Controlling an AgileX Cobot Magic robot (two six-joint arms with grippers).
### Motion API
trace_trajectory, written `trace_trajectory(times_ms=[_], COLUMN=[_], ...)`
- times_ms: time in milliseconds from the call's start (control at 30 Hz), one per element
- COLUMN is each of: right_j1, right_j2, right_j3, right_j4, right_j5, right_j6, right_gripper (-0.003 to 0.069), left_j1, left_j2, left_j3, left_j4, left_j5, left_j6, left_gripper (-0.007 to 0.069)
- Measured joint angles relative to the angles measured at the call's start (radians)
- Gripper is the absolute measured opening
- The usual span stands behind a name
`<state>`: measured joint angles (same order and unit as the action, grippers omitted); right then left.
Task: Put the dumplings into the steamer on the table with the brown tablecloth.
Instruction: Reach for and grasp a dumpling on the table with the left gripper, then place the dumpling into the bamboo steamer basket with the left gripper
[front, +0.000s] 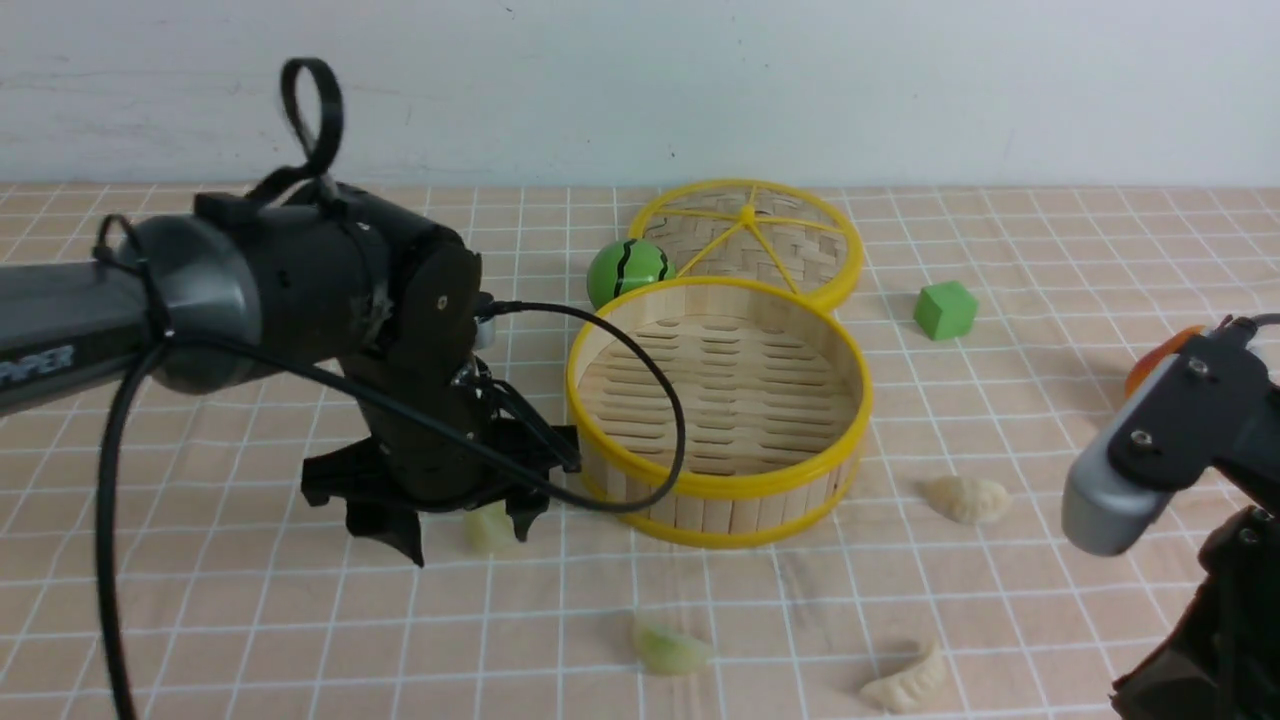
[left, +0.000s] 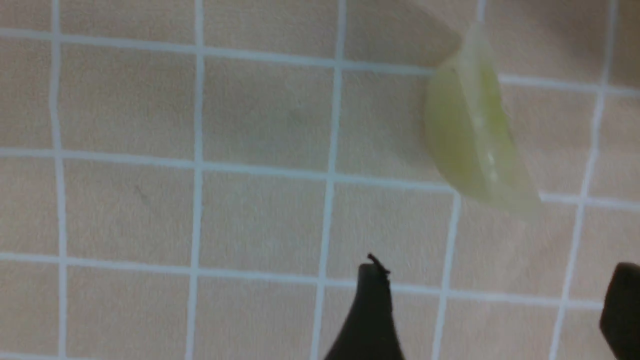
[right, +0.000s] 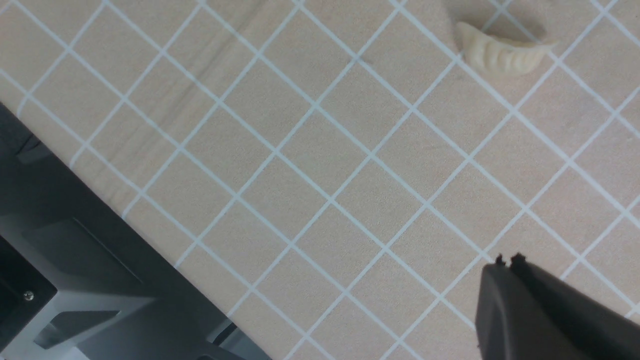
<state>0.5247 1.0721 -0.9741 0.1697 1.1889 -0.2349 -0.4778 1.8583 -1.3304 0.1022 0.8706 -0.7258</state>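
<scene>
The steamer (front: 720, 400) stands empty at mid-table on the brown tablecloth (front: 200, 620). My left gripper (front: 470, 545) is open, low over the cloth just left of the steamer. A pale green dumpling (front: 488, 527) lies at its fingertips. In the left wrist view the dumpling (left: 475, 140) lies on the cloth just beyond the open left gripper (left: 497, 285), untouched. A second green dumpling (front: 668, 648) and two cream dumplings (front: 968, 498) (front: 905, 685) lie in front and to the right. My right gripper (right: 505, 262) is shut and empty; a cream dumpling (right: 502, 50) lies apart from it.
The flat woven lid (front: 750, 240) lies behind the steamer, with a green striped ball (front: 627, 270) beside it. A green cube (front: 945, 310) sits to the right. My right arm (front: 1180, 440) is at the near right edge. The robot's dark base (right: 75, 260) borders the cloth.
</scene>
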Motion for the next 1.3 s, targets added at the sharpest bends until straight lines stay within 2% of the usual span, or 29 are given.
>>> trace_trajectory(times_ms=[133, 233, 367, 400, 467, 567, 733, 900, 1033, 1300], right_j1=[0.000, 0.000, 0.000, 0.000, 0.000, 0.000, 0.000, 0.000, 0.001, 0.001], right_j2=[-0.007, -0.007, -0.007, -0.007, -0.007, -0.007, -0.007, -0.011, -0.036, -0.171], right_j3=[0.000, 0.000, 0.000, 0.000, 0.000, 0.000, 0.000, 0.000, 0.000, 0.000], right_j4=[-0.001, -0.001, -0.002, -0.002, -0.004, -0.004, -0.007, -0.005, -0.004, -0.005], right_j5=[0.000, -0.001, -0.021, -0.026, -0.032, -0.034, -0.035, -0.035, -0.011, 0.055], right_j6=[0.000, 0.000, 0.000, 0.000, 0.000, 0.000, 0.000, 0.000, 0.011, 0.018], right_gripper=[-0.0002, 0.0000, 0.0001, 0.0003, 0.0004, 0.0007, 0.0009, 0.0010, 0.0014, 0.0023], left_j1=[0.005, 0.005, 0.005, 0.005, 0.005, 0.005, -0.003, -0.088, -0.152, -0.165], left_j2=[0.068, 0.101, 0.141, 0.143, 0.143, 0.131, 0.049, 0.018, 0.112, 0.455], left_j3=[-0.034, -0.038, -0.038, -0.038, -0.039, -0.041, -0.108, -0.299, -0.472, -0.854], left_j4=[0.021, 0.021, 0.021, 0.028, 0.030, 0.039, 0.058, 0.048, 0.027, 0.006], left_j5=[-0.034, -0.070, -0.109, -0.107, -0.109, -0.111, -0.054, -0.015, -0.017, 0.069], left_j6=[-0.043, -0.050, -0.054, -0.054, -0.054, -0.042, 0.044, 0.173, 0.203, 0.205], left_gripper=[0.0612, 0.0577, 0.0398, 0.0323, 0.0249, 0.0253, 0.0253, 0.0253, 0.0253, 0.0253])
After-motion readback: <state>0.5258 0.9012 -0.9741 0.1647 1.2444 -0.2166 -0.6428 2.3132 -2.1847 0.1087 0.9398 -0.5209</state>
